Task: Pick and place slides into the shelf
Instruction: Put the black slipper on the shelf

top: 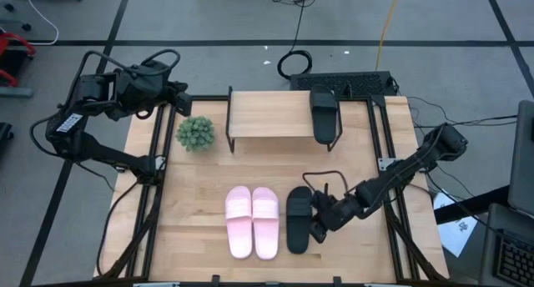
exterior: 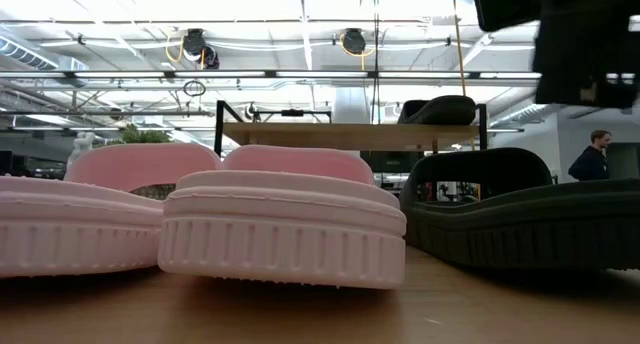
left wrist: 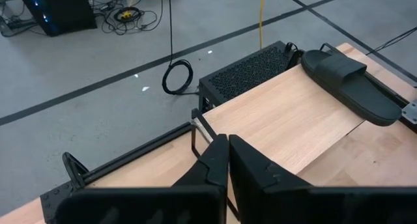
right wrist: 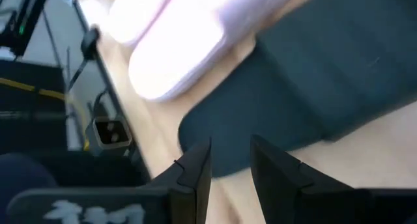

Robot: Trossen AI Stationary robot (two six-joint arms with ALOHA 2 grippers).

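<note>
A light pink pair of slides [top: 252, 222] lies side by side on the table's near middle, soles down. A black slide [top: 298, 219] lies just to their right. Another black slide [top: 324, 113] rests sole down on the right end of the shelf [top: 271, 116]. My right gripper [top: 317, 224] hangs open at the table slide's right side. In the right wrist view its fingertips [right wrist: 231, 152] stand just short of that slide's rounded end [right wrist: 221, 129], with nothing between them. My left gripper [left wrist: 228, 149] is shut and empty, raised past the table's far left corner.
A small potted plant [top: 195, 133] stands left of the shelf. A black perforated box [top: 342, 83] sits behind the shelf at the far edge. Bare tabletop [top: 192, 212] lies left of the pink pair. A person [exterior: 598, 154] stands in the room beyond.
</note>
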